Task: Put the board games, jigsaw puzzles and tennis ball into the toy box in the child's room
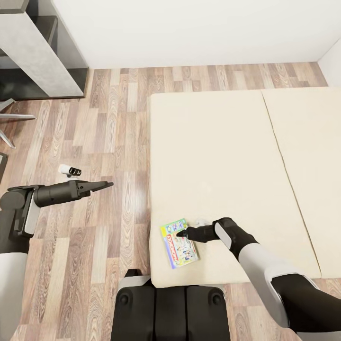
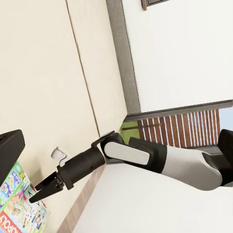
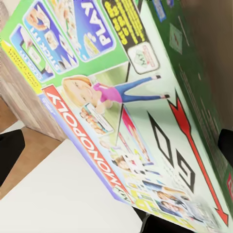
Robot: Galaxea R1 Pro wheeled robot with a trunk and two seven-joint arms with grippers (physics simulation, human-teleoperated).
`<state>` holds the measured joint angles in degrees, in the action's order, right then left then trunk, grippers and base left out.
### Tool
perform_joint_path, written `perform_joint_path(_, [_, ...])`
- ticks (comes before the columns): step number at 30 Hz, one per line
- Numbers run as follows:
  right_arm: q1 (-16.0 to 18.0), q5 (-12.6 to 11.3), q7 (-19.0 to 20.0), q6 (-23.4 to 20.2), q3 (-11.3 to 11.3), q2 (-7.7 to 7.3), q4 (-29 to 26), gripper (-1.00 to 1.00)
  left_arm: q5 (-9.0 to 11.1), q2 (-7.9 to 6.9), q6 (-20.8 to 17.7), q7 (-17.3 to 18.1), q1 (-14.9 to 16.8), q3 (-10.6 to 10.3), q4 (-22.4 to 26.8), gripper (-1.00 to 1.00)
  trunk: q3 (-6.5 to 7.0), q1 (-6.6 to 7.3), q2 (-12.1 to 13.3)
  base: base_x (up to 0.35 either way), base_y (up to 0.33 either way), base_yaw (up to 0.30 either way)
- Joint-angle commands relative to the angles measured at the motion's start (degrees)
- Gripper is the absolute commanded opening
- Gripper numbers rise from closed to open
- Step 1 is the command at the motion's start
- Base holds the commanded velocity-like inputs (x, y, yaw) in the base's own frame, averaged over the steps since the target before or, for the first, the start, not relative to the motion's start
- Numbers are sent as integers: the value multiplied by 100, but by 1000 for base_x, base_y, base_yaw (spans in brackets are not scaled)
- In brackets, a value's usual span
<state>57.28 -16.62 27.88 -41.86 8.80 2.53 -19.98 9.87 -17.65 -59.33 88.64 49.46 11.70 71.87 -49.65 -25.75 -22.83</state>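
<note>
the right gripper [image 1: 183, 233] sits at the upper edge of a board game [image 1: 179, 243], its dark fingertips over the printed surface. whether its jaws are parted or pinched on the board cannot be told from the head view; in the left wrist view the same gripper [image 2: 38, 192] shows its two dark fingers parted at the board game [image 2: 18, 208]. in the right wrist view the board game [image 3: 121, 102] is seen very close, tilted, with a green border, a "monopoly" strip in red, a cartoon girl in pink and blue, and a red arrow.

the board game lies flat on the bed [image 1: 222, 156], near the mattress's front left corner, close to the robot's base [image 1: 170, 310]. a small white camera is mounted on the arm just beside the right wrist. the bed's cream mattress is in two sections, with a seam running between them.

the left gripper [image 1: 102, 185] hangs over the wood-plank floor [image 1: 109, 142], well apart from the bed, its fingers wide open with nothing between them. a small white and black camera is mounted on its wrist. a grey unit [image 1: 38, 47] stands at the far left against the white wall [image 1: 189, 28].
</note>
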Motion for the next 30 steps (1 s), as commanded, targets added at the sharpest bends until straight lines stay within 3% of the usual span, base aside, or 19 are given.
perform_joint_path(1, [2, -52, -13, -23, 41, 6, -5, 100, -2, -2, -61, 22, 2, -1, 1, 100, -6, -3, -9, 0, 0, 0])
perform_joint_path(30, [-35, -41, -13, 83, 24, 140, -14, 100, -9, -73, -48, 3, -27, -1, -14, 100, -6, -3, -9, 0, 0, 0])
